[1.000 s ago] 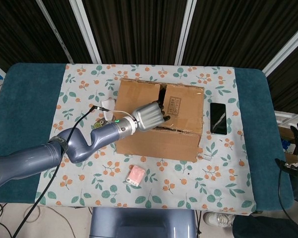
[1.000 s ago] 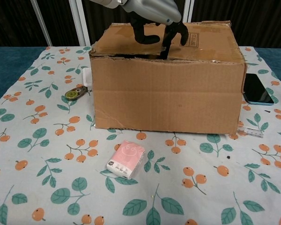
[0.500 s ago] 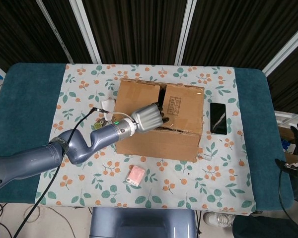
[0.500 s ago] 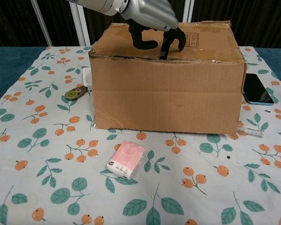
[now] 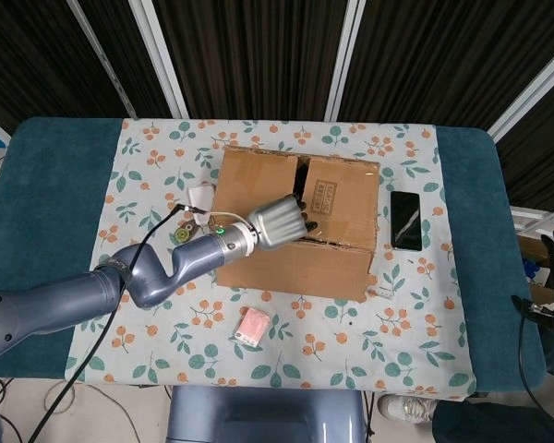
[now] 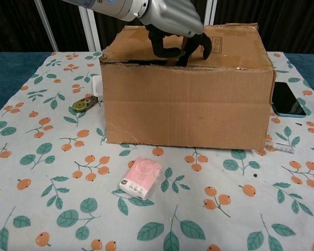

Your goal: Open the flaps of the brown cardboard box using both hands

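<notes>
Chest view is showing the left hand point(image 6: 174, 21) curling its fingers at the flap seam atop the brown cardboard box point(image 6: 186, 99) mid-table, seemingly gripping nothing yet; flaps remaining closed, next needing fingertips under an edge.

Head view: high above, facing almost straight down, far enough to take in the whole table point(image 5: 65, 175). Chest view: low at the table's near edge, facing forward, close to the front wall of the cardboard box point(image 6: 186, 99) beneath the left hand point(image 6: 170, 15). Shared by both: left hand point(image 5: 279, 221), box point(image 5: 295, 249), floral cloth point(image 5: 397, 305) around it.
</notes>
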Robot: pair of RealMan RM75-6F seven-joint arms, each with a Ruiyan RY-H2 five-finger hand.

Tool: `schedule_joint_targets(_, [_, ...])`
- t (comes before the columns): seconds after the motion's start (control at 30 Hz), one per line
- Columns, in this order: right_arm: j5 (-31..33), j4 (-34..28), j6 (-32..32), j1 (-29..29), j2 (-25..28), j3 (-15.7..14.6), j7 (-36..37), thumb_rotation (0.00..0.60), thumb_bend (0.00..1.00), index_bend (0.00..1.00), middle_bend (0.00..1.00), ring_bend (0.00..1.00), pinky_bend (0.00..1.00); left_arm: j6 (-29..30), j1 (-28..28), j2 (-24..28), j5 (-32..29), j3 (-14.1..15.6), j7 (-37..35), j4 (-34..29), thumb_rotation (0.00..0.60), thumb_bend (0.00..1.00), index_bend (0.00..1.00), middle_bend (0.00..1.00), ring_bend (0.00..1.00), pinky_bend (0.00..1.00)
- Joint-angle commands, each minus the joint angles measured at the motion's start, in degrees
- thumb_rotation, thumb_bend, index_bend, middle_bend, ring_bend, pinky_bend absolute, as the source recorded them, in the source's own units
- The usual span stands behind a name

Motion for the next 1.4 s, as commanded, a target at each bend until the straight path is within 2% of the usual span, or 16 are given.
schedule_joint_targets(0.03, [0.1,-0.1,-0.1,0.0,0.0,0.1,0.2,0.6,0.27,0.0,0.0,0.0,0.21,-0.5,-0.2,0.7,-0.2,0.3,0.3,-0.1,0.6,0.63,0.22,0.4,0.27,0.34])
schedule_joint_targets(0.17, [-0.1,-0.1,-0.3,0.0,0.0,0.1,0.1,0.6,0.27,0.0,0.0,0.0,0.21,-0.6,-0.4,2.1,-0.6,0.3,0.5,-0.7,0.6,0.63,0.25,0.44,0.3,0.35])
schedule_joint_targets(0.47, [-0.2,-0.3,-0.5,-0.1,-0.1,0.3,0.0,0.6,0.27,0.0,0.0,0.0,0.21,0.9,-1.1,5.7,-0.8,-0.9,1.1,-3.0,0.6,0.63,0.26,0.46,0.31,0.35])
schedule_joint_targets(0.63, [-0.4,-0.5,-0.5,-0.2,0.0,0.3,0.1,0.6,0.28,0.0,0.0,0.0,0.21,1.3,-1.4,10.4,-0.6,-1.4,2.2,-5.6,0.6,0.63,0.26,0.46,0.31,0.35])
schedule_joint_targets(1.27, [-0.9,-1.1,-0.5,-0.4,-0.1,0.4,-0.3,0.6,0.28,0.0,0.0,0.0,0.21,2.3,2.1,23.8,-1.2,0.8,4.1,-13.1,0.6,0.63,0.26,0.46,0.31,0.36])
schedule_joint_targets(1.4, [-1.0,-1.3,-0.6,-0.4,-0.1,0.3,-0.4,0.6,0.28,0.0,0.0,0.0,0.21,3.4,4.0,27.9,-0.3,1.5,4.1,-15.2,0.6,0.63,0.26,0.46,0.31,0.36])
